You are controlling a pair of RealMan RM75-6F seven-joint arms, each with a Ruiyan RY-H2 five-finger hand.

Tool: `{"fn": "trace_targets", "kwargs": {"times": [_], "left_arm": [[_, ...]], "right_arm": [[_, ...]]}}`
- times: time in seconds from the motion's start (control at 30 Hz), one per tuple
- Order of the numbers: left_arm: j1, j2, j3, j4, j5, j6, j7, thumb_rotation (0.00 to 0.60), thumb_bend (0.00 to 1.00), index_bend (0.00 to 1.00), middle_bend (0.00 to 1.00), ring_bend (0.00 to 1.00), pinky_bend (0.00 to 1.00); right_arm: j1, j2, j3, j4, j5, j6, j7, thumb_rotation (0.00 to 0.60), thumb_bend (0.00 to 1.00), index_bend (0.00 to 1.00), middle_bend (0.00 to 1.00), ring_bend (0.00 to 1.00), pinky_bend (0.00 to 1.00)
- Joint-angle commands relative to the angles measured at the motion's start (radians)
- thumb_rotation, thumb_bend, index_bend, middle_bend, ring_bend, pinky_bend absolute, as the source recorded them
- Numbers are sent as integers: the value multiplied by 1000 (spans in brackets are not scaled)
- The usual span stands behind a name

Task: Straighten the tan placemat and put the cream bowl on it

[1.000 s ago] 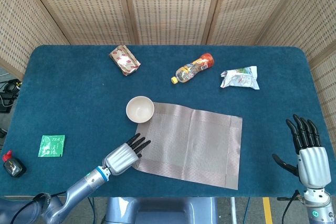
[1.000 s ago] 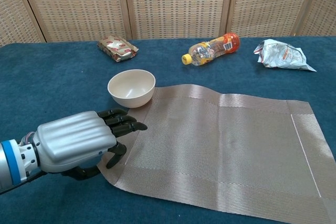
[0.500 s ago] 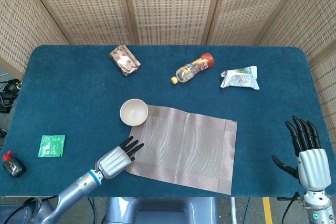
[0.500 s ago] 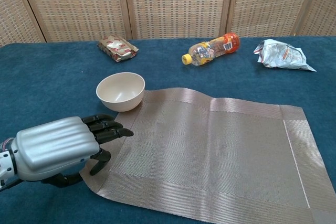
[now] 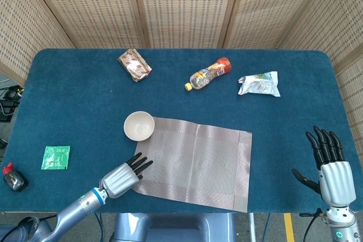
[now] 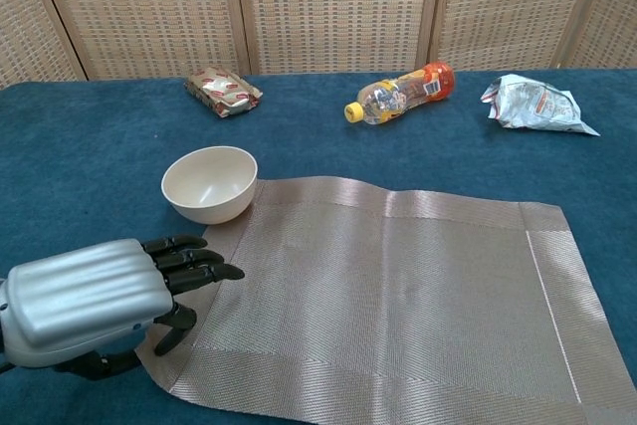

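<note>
Tan placemat (image 6: pixel 388 296) sits pinched at its near corner by the left hand (image 6: pixel 95 301). Another tug could bump the cream bowl (image 6: pixel 210 183) touching its edge. The right hand (image 5: pixel 330 162) is spread, holding nothing.

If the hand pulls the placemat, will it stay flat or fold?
The placemat is probably floppy: its far edge ripples in the chest view. It looks thin and woven, so it likely drags easily, and may nudge the bowl touching its corner.
</note>
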Motion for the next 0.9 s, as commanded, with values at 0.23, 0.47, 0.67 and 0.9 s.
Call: {"fn": "trace_targets", "kwargs": {"times": [0.23,0.47,0.67,0.9], "left_arm": [[-12,16,23,-31,57,-26,-41,600,530,650,0,0,0],[-18,22,28,-50,71,-52,-52,600,530,650,0,0,0],[-19,21,29,-59,84,-65,-61,600,530,651,0,0,0],[-21,15,30,-69,102,-70,-81,600,530,658,0,0,0]], "right_arm": [[0,1,2,0,2,-1,2,600,239,48,0,0,0],[-1,2,2,-1,1,1,5,600,239,49,0,0,0],[-2,4,3,-2,1,2,7,600,238,48,0,0,0],[-2,4,3,-3,1,1,8,600,239,49,0,0,0]]}}
